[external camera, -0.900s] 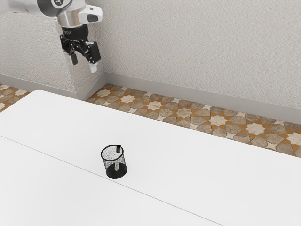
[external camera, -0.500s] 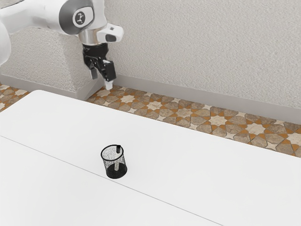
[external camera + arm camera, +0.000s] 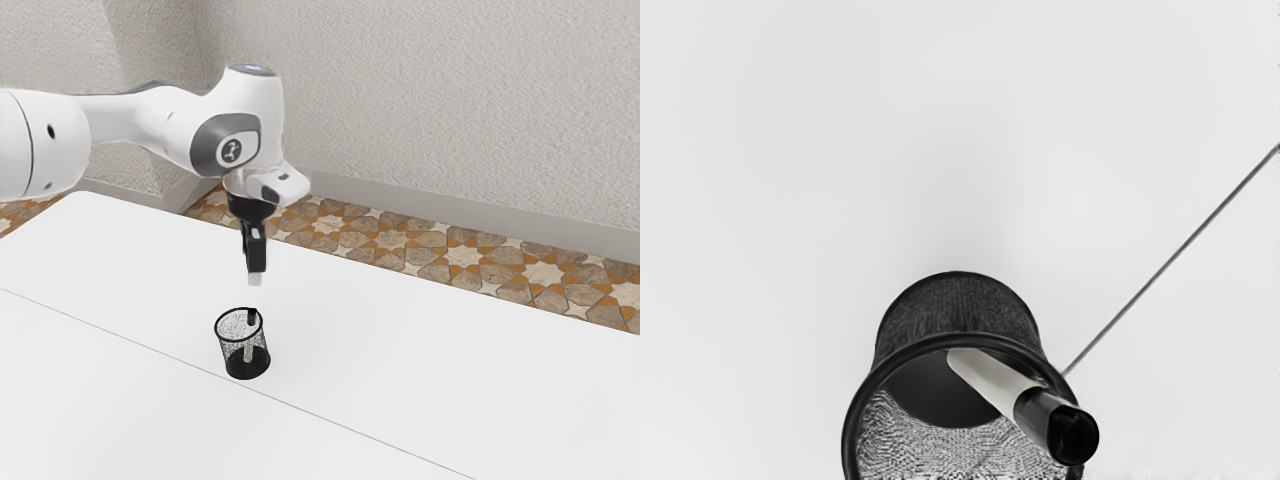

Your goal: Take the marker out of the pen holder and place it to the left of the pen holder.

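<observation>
The gripper (image 3: pixel 256 270) hangs above the pen holder (image 3: pixel 246 366) in the exterior view, its tip a short way over the marker's top; seen edge-on, its state is unclear. The holder is a black mesh cup standing upright on the table. Inside it leans the marker (image 3: pixel 252 318), pale-bodied with a black upper end that reaches the rim. Below the hand in the wrist view, the pen holder (image 3: pixel 958 303) shows its round mouth, and the marker (image 3: pixel 1046 416) rests against the rim with its black end toward the camera.
The white table (image 3: pixel 400 350) carries a thin seam line running close by the holder's base. Beyond the table's far edge are a patterned tile floor (image 3: pixel 390 243) and a textured wall (image 3: pixel 450 100).
My hand has come down and across toward the exterior view's right, from beyond the table to above the holder, and it has turned. Holder and marker have stayed put.
</observation>
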Robot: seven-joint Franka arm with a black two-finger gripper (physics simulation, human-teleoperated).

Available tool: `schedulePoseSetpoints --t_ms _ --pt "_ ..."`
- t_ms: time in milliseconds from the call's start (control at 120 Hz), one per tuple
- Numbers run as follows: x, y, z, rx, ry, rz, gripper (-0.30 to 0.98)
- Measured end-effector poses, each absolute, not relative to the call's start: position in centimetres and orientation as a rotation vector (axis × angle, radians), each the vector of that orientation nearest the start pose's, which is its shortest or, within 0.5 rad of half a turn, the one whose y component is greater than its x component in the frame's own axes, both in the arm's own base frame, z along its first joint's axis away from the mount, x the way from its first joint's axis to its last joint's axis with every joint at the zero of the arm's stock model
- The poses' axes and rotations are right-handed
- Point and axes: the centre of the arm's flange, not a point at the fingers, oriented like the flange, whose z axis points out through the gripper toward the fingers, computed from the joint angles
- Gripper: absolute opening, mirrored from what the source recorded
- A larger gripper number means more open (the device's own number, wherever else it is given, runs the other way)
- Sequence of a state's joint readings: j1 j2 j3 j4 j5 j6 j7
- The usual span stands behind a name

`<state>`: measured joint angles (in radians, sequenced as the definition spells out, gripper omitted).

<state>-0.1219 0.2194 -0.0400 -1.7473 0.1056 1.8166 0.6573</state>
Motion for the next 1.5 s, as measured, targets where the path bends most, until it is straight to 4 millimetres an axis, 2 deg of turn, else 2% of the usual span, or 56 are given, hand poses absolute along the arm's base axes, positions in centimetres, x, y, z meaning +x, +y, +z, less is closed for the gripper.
schedulePoseSetpoints --t_ms 142,292,425,667,892,992,1150,1292,1375,1500 --pt "58.9 -8.9 41.9 -2.772 1.353 0.281 0.69" --pt "57.9 -11.5 40.1 -2.683 1.481 0.305 0.69" --pt "57.7 -12.3 38.9 -2.592 1.553 0.326 0.69" --pt "58.2 -11.4 35.7 -2.554 1.582 0.397 0.69" --pt "58.4 -11.5 33.3 -2.523 1.616 0.451 0.67" --pt "58.4 -11.4 33.7 -2.515 1.62 0.444 0.54" --pt "58.4 -11.6 33.8 -2.505 1.63 0.442 0.18" --pt "58.3 -11.6 34.1 -2.502 1.631 0.435 0.02" --pt "58.2 -11.4 35.5 -2.493 1.616 0.425 -0.02" --pt "57.5 -10.6 39.2 -2.483 1.571 0.402 -0.05"
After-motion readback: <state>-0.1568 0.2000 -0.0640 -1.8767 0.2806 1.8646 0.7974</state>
